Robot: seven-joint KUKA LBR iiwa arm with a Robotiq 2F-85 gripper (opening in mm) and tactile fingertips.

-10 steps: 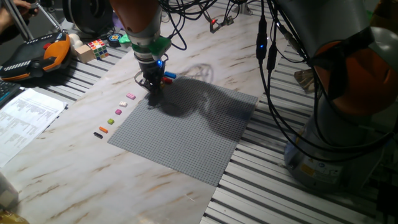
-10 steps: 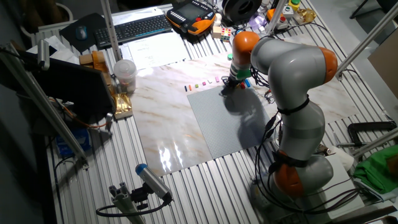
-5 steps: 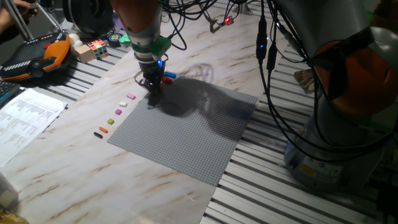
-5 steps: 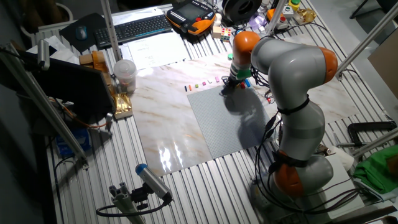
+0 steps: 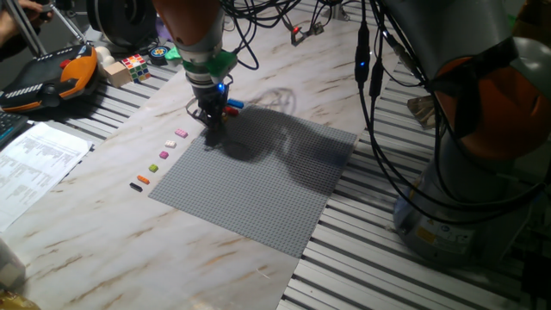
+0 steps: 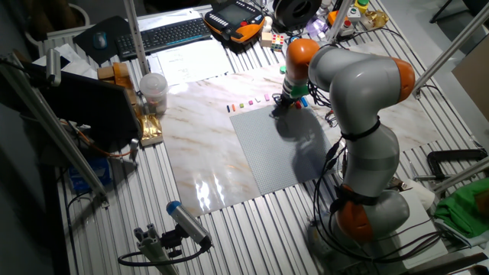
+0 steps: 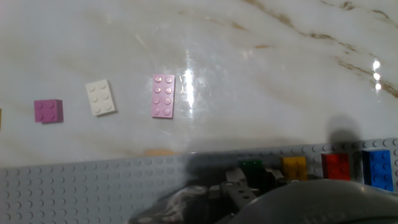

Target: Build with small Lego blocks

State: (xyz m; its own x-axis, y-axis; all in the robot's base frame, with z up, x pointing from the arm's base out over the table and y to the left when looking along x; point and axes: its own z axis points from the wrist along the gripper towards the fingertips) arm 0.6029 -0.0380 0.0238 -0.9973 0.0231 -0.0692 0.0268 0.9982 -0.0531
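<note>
Green block [image 7: 251, 166] by pincer [image 7: 245, 186] (grip unclear), hidden from fixed views.

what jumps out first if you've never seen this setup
The big orange-and-grey KUKA arm bends down so its gripper sits at the far edge of a large grey studded baseplate. Beside that edge, a row of tiny Lego blocks lies on the marble table; the hand view shows a pink block, a white block and a magenta block.

Open marble [image 7: 261, 68] beyond pink brick [image 7: 163, 96]
</note>
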